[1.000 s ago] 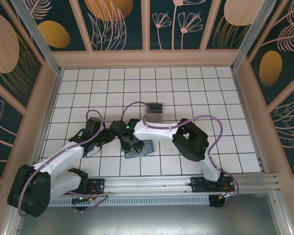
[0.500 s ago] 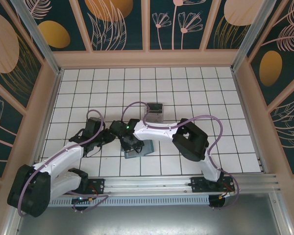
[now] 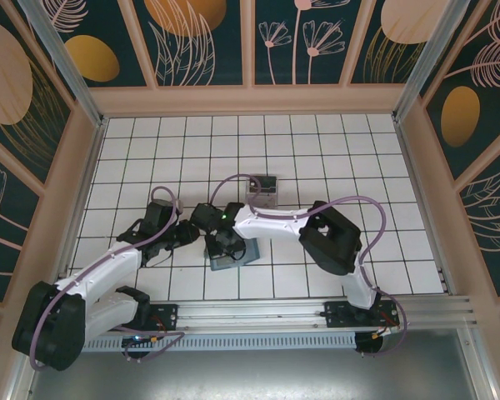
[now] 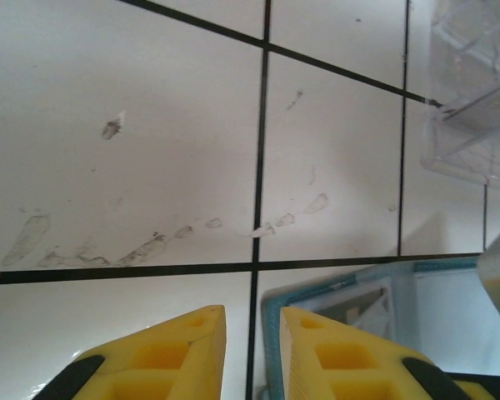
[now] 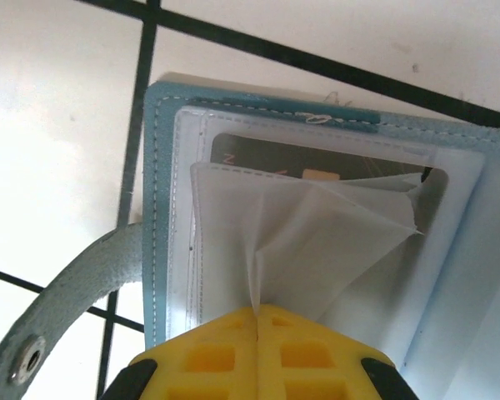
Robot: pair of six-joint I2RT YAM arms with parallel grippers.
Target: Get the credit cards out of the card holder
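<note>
— Teal card holder (image 3: 247, 252) lies spread open on the tiles. Why have you got the right gripper (image 5: 257, 321) on it like that?

— Its jaws are clenched on the holder's plastic sleeve (image 5: 317, 242), puckering it upward. My guess is you're lifting that leaf so the pocket beneath gapes and a card can slide free.

— And the left gripper (image 4: 252, 333)?

— It hangs at the holder's left edge with one finger over the teal border. The jaws are a narrow slit apart and nothing is between them. It looks placed either to pin the holder down or to go in for a card.

— Where's what you're after?

— Your right wrist camera has one of the credit cards (image 5: 258, 154), the dark one, tucked in the holder's pocket behind the lifted sleeve. Whether the pale one sits behind it I cannot tell. That view also gives you the holder's snap strap (image 5: 62, 312) curling off its edge.

— What does overhead add?

— Both arms converging on the holder, and the clear tray (image 3: 264, 190) on its far side, apart from it. Your left wrist view catches that tray's corner beyond the holder too.
</note>
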